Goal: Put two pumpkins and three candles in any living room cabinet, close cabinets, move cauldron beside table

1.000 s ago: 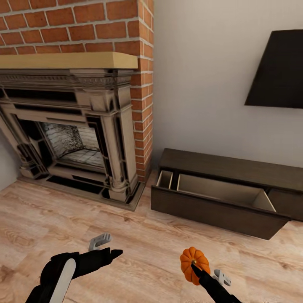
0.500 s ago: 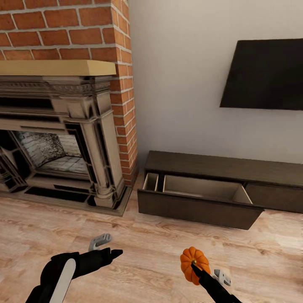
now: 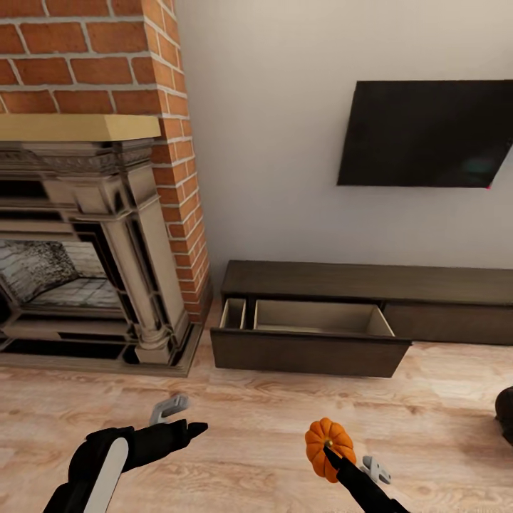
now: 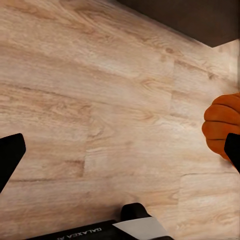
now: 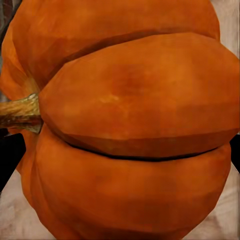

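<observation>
- The step in hand looks like carrying a pumpkin to the cabinet, whose drawer stands pulled out, its pale inside bare as far as can be seen.
- The next move probably calls for closing in on the drawer, well apart ahead across the wood floor, then lifting the pumpkin over its front.
- The right gripper pinches the pumpkin, held above the floor.
- The left gripper holds nothing, fingers spread.
- A dark round shape, possibly the cauldron, sits at the head view's right edge.
</observation>
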Available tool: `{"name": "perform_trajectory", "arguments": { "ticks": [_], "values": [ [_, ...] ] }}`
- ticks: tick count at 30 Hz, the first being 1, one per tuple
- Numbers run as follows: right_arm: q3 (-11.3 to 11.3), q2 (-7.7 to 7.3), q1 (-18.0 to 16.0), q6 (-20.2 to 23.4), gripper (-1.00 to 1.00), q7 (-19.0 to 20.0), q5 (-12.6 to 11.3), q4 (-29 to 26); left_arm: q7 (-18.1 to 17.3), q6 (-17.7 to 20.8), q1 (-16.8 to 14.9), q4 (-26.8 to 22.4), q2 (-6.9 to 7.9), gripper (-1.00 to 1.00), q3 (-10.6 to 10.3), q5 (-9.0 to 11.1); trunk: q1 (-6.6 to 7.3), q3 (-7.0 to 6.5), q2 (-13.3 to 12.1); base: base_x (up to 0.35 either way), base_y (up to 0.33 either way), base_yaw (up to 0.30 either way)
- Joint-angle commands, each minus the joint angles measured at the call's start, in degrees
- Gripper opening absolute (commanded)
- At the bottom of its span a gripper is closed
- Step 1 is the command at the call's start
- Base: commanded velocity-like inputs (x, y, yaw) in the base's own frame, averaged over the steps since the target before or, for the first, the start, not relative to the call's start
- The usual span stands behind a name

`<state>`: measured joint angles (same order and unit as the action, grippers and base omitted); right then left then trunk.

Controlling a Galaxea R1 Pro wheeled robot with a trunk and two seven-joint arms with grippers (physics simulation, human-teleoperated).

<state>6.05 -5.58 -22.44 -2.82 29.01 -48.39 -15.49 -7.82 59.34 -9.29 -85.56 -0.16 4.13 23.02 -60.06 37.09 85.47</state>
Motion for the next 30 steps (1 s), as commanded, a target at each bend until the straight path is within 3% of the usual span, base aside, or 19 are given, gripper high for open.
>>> {"name": "perform_trajectory", "arguments": {
  "ticks": [1,30],
  "values": [
    [0.4,-0.04,-0.1,-0.3,-1.00,0.2,-0.5,0.1,-0.5,0.3,0.0,0.0,-0.02,1.00,0.1,-0.4,0.23,-0.17,-0.4,0.000,0.000,-0.241],
    [0.4,-0.04,-0.1,-0.3,-1.00,0.2,-0.5,0.1,-0.5,0.3,0.0,0.0,-0.06,1.00,0.1,-0.3,6.60,-6.25,-12.0,0.000,0.000,-0.241]
  ]
}}
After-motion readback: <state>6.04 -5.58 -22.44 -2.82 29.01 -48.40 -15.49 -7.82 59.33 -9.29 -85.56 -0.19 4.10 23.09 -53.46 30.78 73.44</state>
